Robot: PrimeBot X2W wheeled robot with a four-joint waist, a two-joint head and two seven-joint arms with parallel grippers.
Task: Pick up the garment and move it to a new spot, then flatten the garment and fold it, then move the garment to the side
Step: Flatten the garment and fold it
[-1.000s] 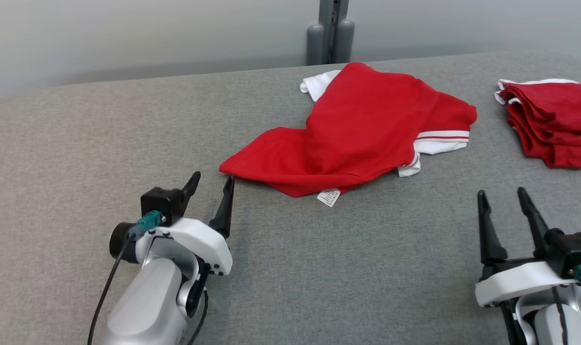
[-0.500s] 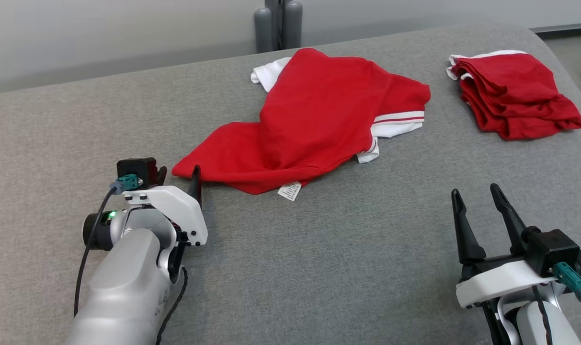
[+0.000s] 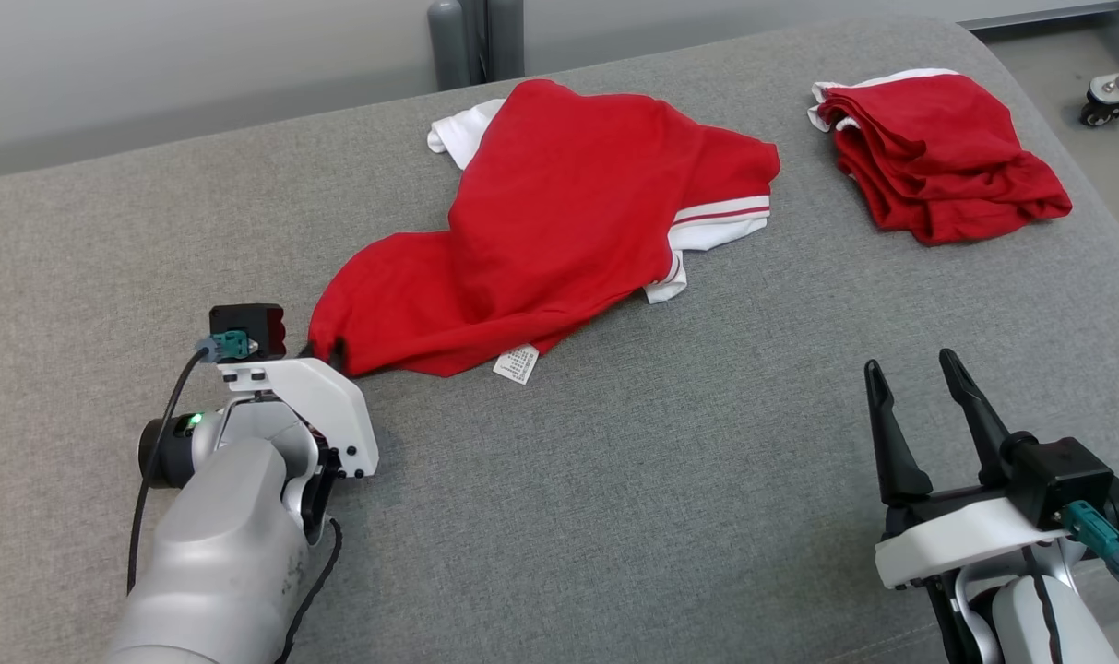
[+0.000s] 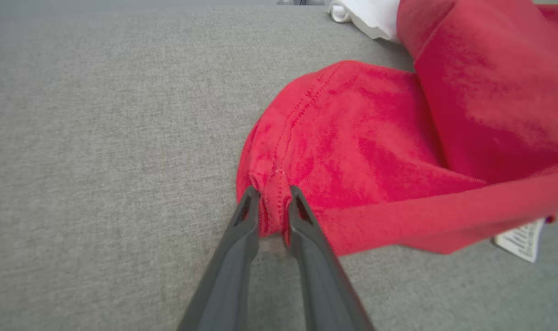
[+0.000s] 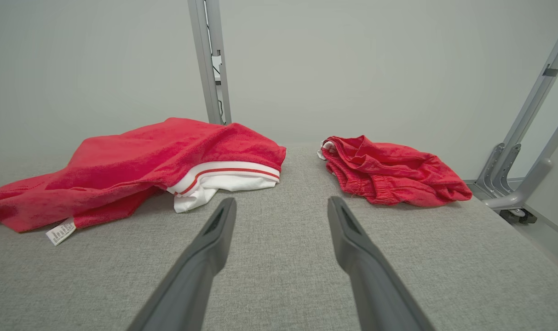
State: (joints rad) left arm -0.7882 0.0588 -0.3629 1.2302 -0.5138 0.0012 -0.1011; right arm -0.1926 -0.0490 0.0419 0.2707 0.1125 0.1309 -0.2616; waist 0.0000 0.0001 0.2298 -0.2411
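Note:
The garment (image 3: pixel 559 212) is a red shirt with white, red-striped sleeve trim, lying crumpled across the middle of the grey table (image 3: pixel 614 480). A white label (image 3: pixel 517 363) pokes out at its near edge. My left gripper (image 3: pixel 324 350) sits at the shirt's near-left corner. In the left wrist view its fingertips (image 4: pixel 270 202) pinch a bunched bit of the red hem (image 4: pixel 279 151). My right gripper (image 3: pixel 910 364) hovers open at the lower right, apart from the shirt, with nothing between its fingers (image 5: pixel 281 204).
A second red garment (image 3: pixel 937 166) lies folded in a heap at the table's far right, near the rounded edge. A grey post (image 3: pixel 467 41) stands behind the table, and a wheeled frame foot (image 3: pixel 1108 97) stands on the floor at the right.
The head camera has turned, shifting the whole picture left. My left gripper moved forward onto the shirt's near-left corner and closed on the hem. The right gripper stayed open.

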